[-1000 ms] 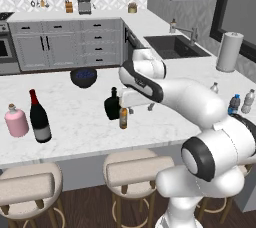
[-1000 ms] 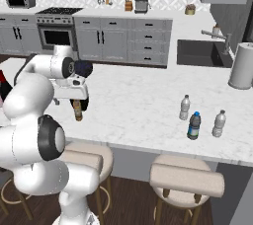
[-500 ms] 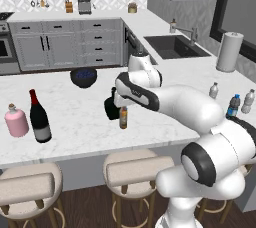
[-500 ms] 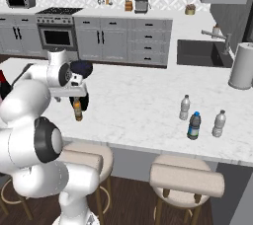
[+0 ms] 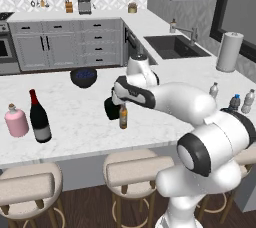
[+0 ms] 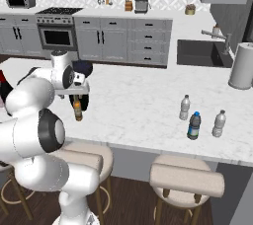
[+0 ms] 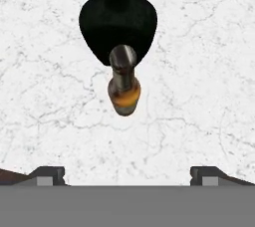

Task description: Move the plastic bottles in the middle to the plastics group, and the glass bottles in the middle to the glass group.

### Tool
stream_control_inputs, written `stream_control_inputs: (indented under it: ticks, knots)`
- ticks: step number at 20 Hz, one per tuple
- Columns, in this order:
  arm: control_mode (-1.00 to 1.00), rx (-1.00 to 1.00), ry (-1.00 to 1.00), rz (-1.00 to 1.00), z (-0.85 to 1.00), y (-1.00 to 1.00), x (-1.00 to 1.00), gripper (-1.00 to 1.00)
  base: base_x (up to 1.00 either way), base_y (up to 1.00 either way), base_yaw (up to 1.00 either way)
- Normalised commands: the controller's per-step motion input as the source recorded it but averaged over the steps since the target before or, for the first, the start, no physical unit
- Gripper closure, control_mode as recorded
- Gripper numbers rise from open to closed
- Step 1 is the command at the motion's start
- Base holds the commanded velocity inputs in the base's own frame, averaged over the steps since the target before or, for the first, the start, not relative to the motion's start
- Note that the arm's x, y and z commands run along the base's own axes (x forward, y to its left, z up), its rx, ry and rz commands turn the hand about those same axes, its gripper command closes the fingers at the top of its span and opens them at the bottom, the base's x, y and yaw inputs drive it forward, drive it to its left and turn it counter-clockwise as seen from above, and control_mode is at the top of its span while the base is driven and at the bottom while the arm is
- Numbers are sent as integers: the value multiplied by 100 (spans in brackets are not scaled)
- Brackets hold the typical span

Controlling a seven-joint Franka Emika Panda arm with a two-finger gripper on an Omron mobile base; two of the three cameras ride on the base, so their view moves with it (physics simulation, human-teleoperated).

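Two bottles stand in the middle of the table point(image 5: 75, 122): the amber bottle point(image 5: 123, 117) just beside the black flask point(image 5: 111, 108). The pincer point(image 7: 127, 175) hangs above them, spread wide, pinching nothing. The blue bottle point(image 6: 194, 126) stands between two clear ones.

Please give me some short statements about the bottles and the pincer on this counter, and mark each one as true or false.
1. The pincer is open and holds nothing. True.
2. The amber beer bottle lies on its side. False: it stands upright on the counter.
3. The black flask stands right next to the amber beer bottle. True.
4. The blue-tinted water bottle stands beside the wine bottle. False: it stands between the two clear water bottles, far from the wine bottle.
5. The pink bottle stands beside the wine bottle. True.
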Motion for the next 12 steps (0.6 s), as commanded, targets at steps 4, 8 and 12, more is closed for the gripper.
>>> stream_control_inputs:
  ticks: [4,8,12]
  knots:
    - [-100,0,-2,0,0,9,50,-100,0,0,0]
    - [-100,0,-1,0,0,5,50,-100,0,0,0]
    - [-100,0,0,0,0,9,34,-100,0,0,0]
